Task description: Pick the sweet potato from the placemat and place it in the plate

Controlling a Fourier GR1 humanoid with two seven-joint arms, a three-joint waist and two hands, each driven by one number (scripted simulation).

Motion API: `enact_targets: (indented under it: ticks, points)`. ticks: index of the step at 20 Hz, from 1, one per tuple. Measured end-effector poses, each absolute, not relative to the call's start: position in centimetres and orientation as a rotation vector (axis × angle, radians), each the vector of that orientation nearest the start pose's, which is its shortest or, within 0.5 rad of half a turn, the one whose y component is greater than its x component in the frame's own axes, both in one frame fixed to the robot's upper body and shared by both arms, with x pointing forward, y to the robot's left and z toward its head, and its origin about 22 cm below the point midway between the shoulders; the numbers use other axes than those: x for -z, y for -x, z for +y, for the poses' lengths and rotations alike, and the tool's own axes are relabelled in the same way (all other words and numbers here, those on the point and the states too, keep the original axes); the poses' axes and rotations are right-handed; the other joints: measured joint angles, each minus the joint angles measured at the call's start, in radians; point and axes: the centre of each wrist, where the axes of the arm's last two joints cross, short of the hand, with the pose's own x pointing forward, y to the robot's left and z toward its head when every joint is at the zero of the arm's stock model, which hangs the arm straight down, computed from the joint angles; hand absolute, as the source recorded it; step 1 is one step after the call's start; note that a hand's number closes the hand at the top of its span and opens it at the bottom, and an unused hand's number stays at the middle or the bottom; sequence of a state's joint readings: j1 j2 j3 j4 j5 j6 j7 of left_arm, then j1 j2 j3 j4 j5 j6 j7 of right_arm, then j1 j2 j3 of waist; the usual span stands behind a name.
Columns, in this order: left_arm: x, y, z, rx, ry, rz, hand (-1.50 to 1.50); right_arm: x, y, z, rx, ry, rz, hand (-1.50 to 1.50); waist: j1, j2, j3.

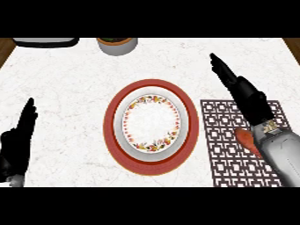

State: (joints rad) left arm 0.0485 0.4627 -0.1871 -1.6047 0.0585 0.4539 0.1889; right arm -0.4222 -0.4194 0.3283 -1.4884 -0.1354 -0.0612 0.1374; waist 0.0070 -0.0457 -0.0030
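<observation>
The sweet potato [246, 139], orange-red, lies on the patterned dark placemat [227, 149] at the right, mostly hidden under my right forearm. My right hand [246, 92] hovers above the mat's far edge with fingers straight, pointing away toward the counter's back, and holds nothing. To the left of the mat sits the plate [151, 123], white with a floral band and a broad red rim, with nothing on it. At the lower left my left hand [17, 147] rests open, fingers up.
A grey pot with a plant [117, 45] stands at the counter's back, and a dark flat object [45, 42] lies at the back left. Wooden floor shows past the white marble counter's left and right edges.
</observation>
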Motion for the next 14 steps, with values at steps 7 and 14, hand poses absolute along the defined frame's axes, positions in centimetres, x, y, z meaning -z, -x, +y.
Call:
enact_targets:
  ticks: [7, 14]
  points:
    - [-4.2, -25.3, 28.3, 0.128, -0.414, -1.503, 0.0, -11.1, -28.7, -18.3, -0.778, -0.294, -1.723, 1.5, -0.029, 0.021, -0.003]
    - [-4.5, -26.9, 26.9, 0.174, -0.292, -1.541, 0.0, -6.8, -25.1, -22.0, -1.117, -0.199, -1.759, -1.5, -0.047, 0.037, 0.002]
